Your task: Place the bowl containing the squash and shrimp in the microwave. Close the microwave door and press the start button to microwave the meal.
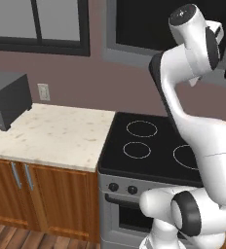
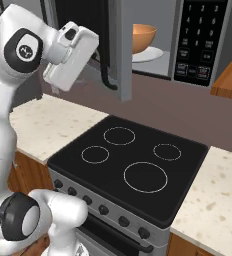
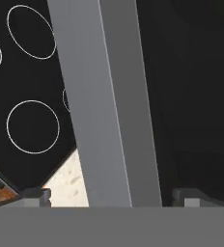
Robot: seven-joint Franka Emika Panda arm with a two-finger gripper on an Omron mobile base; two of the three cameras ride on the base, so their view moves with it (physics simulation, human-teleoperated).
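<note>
one step looks done, judged from how things lie: the bowl sits inside the microwave, so closing the door is the step in hand. in the left base view the arm is raised high over the stove (image 1: 154, 146), its wrist up against the dark microwave door (image 1: 159, 29); the toaster oven (image 1: 5, 99) stands well off to the end effector's left on the worktop (image 1: 51, 136). in the right base view the end effector (image 2: 95, 52) is just beside the door's black handle (image 2: 107, 65), and the bowl (image 2: 144, 37) rests on the white turntable plate (image 2: 150, 54) well beyond it to its right, the keypad (image 2: 200, 40) further still. in the hand view the door's grey frame (image 3: 102, 106) stands close ahead, with the two fingertips (image 3: 36, 194) set wide apart on either side of it, clamped on nothing. next, i judge, a push swinging the door shut, then the start button.
</note>
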